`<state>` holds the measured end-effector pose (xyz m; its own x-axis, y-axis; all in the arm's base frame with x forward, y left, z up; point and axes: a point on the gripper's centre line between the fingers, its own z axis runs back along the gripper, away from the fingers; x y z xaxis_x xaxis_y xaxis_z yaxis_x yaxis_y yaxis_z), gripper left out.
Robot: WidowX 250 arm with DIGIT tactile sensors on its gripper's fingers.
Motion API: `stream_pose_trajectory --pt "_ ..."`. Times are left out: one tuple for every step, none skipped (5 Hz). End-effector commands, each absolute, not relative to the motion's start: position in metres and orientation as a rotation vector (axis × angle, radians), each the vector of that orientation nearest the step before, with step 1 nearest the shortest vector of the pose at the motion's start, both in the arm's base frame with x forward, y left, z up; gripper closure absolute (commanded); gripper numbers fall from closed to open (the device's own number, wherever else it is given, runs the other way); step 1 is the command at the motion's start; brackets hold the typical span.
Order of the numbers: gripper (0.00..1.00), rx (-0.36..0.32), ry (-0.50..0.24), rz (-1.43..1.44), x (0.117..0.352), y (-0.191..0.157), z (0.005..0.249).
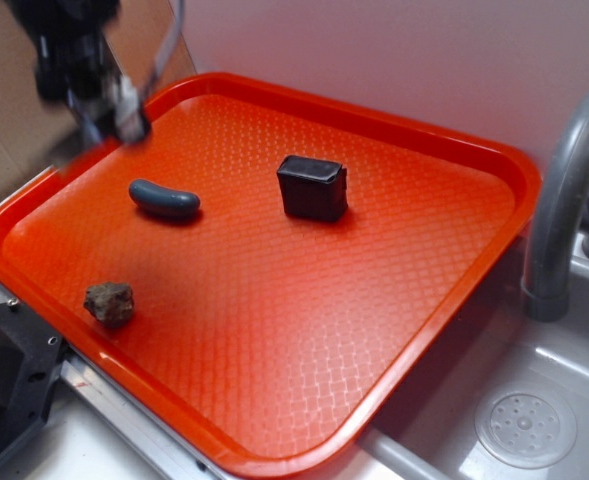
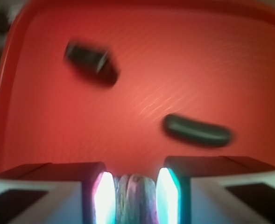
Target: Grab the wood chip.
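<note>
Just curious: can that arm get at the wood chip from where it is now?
Apparently yes, it already has: in the wrist view the wood chip sits between the gripper's jaws, with nothing in the way.

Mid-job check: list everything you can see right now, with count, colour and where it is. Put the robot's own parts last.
tray: one, orange-red, textured, beside the sink.
black box: one, black, upper middle of the tray.
bean-shaped piece: one, dark blue-grey, left part of the tray.
rock: one, brown-grey, near the tray's front-left rim.
wood chip: one, streaky grey-brown, between the gripper pads in the wrist view.
faucet: one, grey, right of the tray.
sink: one, grey, drain at lower right.
gripper: one, black, blurred, above the tray's back-left corner, shut on the wood chip.
</note>
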<state>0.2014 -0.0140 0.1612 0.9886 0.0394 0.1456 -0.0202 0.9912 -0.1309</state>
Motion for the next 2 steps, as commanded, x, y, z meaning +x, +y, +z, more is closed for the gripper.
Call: stream_pose_trajectory --pt "1.00 -0.139 -0.228 0.140 0.2191 -0.0004 0.2255" --pt "1.00 -0.123 -0.211 0.132 0.2211 -0.0049 0.2164"
